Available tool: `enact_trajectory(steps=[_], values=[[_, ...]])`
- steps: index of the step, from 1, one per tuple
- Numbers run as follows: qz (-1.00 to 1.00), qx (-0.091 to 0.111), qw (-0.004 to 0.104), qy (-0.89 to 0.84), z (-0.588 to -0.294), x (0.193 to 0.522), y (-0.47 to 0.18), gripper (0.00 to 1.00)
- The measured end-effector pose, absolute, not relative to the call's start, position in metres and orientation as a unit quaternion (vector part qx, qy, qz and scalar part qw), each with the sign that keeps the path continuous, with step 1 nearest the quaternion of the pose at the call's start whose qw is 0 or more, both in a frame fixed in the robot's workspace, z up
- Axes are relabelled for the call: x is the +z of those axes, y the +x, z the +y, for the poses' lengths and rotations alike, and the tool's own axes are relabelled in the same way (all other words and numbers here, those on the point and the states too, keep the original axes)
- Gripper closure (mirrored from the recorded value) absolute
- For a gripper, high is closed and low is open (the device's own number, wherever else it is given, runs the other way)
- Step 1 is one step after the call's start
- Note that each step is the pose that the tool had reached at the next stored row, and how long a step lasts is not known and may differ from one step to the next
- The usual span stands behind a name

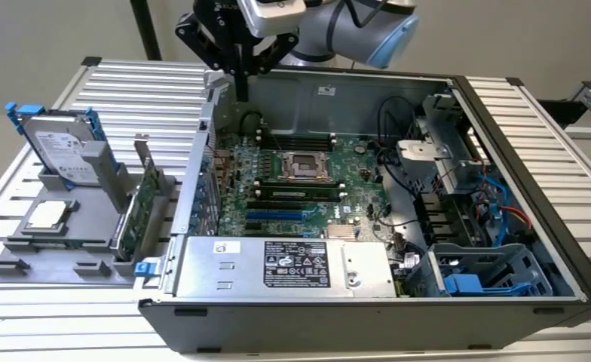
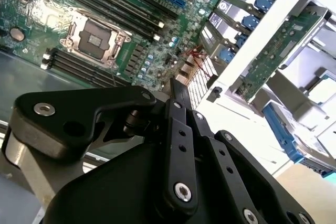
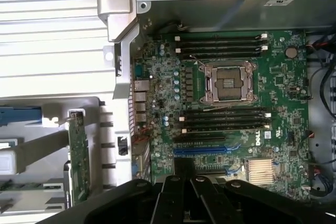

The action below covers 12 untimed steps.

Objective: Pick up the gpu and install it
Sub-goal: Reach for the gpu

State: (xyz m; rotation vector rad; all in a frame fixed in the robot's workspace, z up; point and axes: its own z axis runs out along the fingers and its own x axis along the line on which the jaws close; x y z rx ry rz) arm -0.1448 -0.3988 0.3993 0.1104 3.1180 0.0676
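**Gripper closed and empty over the case, gpu in its rack**

In the exterior view the arm [image 1: 366, 30] is cut off at the twelve o'clock edge. The gpu [image 1: 147, 204] stands on edge in a grey rack [image 1: 29, 265], at nine o'clock from the case [image 1: 522, 158]. Its lower edge is hidden in the slot, and we cannot make out its cooler face. In the second wrist view the black linkage blocks much of the case floor. The gripper [image 1: 243, 92] hangs over the case's eleven o'clock corner, above the motherboard [image 1: 306, 181] and well apart from the gpu. Its fingers [image 2: 178, 98] are pressed together. We see nothing between them and nothing touching them.
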Motion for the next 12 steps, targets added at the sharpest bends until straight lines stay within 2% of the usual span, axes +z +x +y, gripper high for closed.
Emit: enact_trajectory(steps=[12], values=[[0.999, 0.022, 0.010, 0.035, -0.399, 0.399, -0.158, 1.00]])
